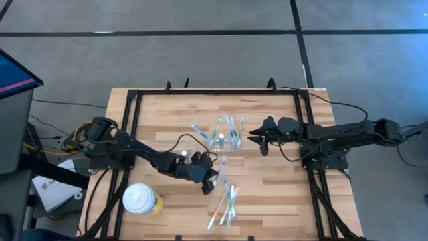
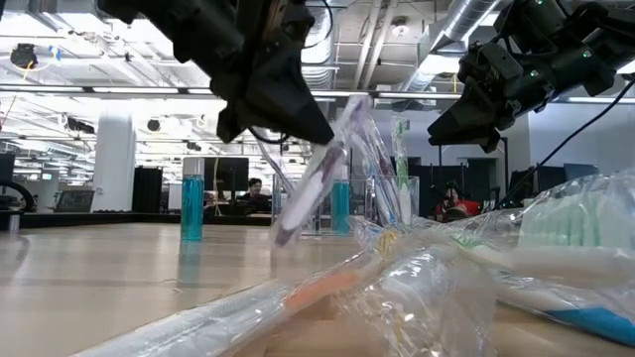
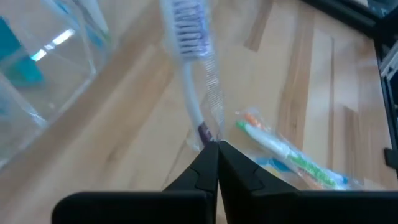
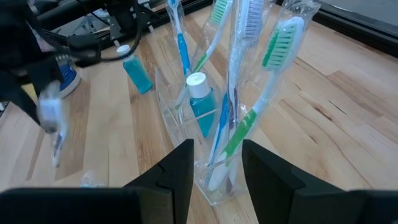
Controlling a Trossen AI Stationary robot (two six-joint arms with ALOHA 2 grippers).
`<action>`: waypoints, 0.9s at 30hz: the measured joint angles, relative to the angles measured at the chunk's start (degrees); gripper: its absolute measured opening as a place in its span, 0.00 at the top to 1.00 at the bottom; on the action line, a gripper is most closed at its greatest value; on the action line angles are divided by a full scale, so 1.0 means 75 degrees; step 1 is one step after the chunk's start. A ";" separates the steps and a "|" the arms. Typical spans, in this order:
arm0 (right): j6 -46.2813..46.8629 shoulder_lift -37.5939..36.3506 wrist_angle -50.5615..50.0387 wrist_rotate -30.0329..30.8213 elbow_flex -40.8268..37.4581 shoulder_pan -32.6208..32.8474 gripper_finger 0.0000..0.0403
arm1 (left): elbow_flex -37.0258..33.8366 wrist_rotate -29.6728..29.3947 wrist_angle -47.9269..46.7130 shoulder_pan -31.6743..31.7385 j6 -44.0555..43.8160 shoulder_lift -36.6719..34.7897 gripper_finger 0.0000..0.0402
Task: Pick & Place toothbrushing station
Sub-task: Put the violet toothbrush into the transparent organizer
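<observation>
The toothbrushing station (image 1: 228, 136) is a clear oblong holder standing mid-table. It holds several toothbrushes and a small blue bottle (image 4: 200, 104). My right gripper (image 4: 217, 167) is open at the holder's right end (image 4: 214, 180). Both fingers are just short of that end, and I see no touch. My left gripper (image 1: 212, 179) is nearer the front, between the holder and a pile of wrapped brushes (image 1: 225, 204). It is shut on a wrapped toothbrush (image 3: 189, 87) with purple bristles. My left gripper pinches the wrapped toothbrush between its two fingertips, at the handle near its free end (image 3: 204, 132), over the clear wrapper. The brush reaches forward past the fingers, head (image 3: 186, 28) away from them. In the low view the toothbrush (image 2: 316, 178) hangs tilted, clear of the table.
A yellow cup with a white lid (image 1: 140, 199) stands at the front left. A second small blue bottle (image 4: 137, 71) stands on the table left of the holder. Wrapped toothbrushes lie in a pile near the front edge. A black frame (image 1: 134, 100) borders the table.
</observation>
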 joint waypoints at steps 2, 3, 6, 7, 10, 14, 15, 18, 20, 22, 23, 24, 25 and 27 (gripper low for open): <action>0.0000 0.0000 -0.0008 -0.0001 0.0000 0.0001 0.69 | -0.0068 -0.0217 -0.0005 0.0000 0.0126 -0.0168 1.00; 0.0000 0.0000 -0.0015 -0.0003 0.0000 0.0001 0.69 | -0.0113 -0.0300 -0.0002 0.0000 0.0176 -0.0249 1.00; 0.0000 0.0000 -0.0017 0.0000 0.0000 -0.0002 0.69 | -0.0291 -0.0590 -0.0012 -0.0006 0.0342 -0.0530 1.00; 0.0000 0.0000 -0.0017 -0.0001 0.0000 -0.0002 0.69 | -0.0370 -0.0671 0.0009 -0.0006 0.0376 -0.0655 1.00; 0.0000 0.0000 -0.0017 0.0000 0.0000 -0.0001 0.69 | -0.0650 -0.0961 0.0024 -0.0006 0.0395 -0.1106 1.00; 0.0000 0.0000 -0.0006 0.0000 0.0000 -0.0002 0.69 | -0.1036 -0.1468 0.0087 -0.0006 0.0576 -0.1754 1.00; 0.0000 0.0000 0.0004 0.0000 0.0000 -0.0002 0.69 | -0.1142 -0.1618 0.0119 -0.0006 0.0653 -0.1933 1.00; 0.0000 0.0002 0.0010 0.0000 0.0000 -0.0002 0.69 | -0.1393 -0.2115 0.0157 -0.0006 0.0925 -0.2339 1.00; 0.0000 0.0002 0.0056 -0.0002 0.0000 -0.0002 0.69 | -0.1595 -0.2399 0.0252 -0.0006 0.1141 -0.2604 1.00; 0.0000 0.0003 0.0061 0.0000 0.0000 -0.0002 0.69 | -0.1789 -0.2512 0.0680 0.0001 0.1373 -0.2777 1.00; 0.0000 0.0000 0.0074 0.0000 0.0002 -0.0002 0.69 | -0.1905 -0.2555 0.0838 0.0043 0.1487 -0.2851 1.00; 0.0000 0.0002 0.0079 0.0000 0.0000 -0.0001 0.69 | -0.2005 -0.2598 0.1038 0.0058 0.1610 -0.2876 1.00; 0.0000 0.0002 0.0076 0.0000 0.0000 0.0000 0.69 | -0.2098 -0.2604 0.1303 0.0066 0.1745 -0.2873 1.00; 0.0000 0.0003 0.0093 0.0000 0.0000 -0.0002 0.69 | -0.2287 -0.2613 0.1797 0.0153 0.1998 -0.2871 1.00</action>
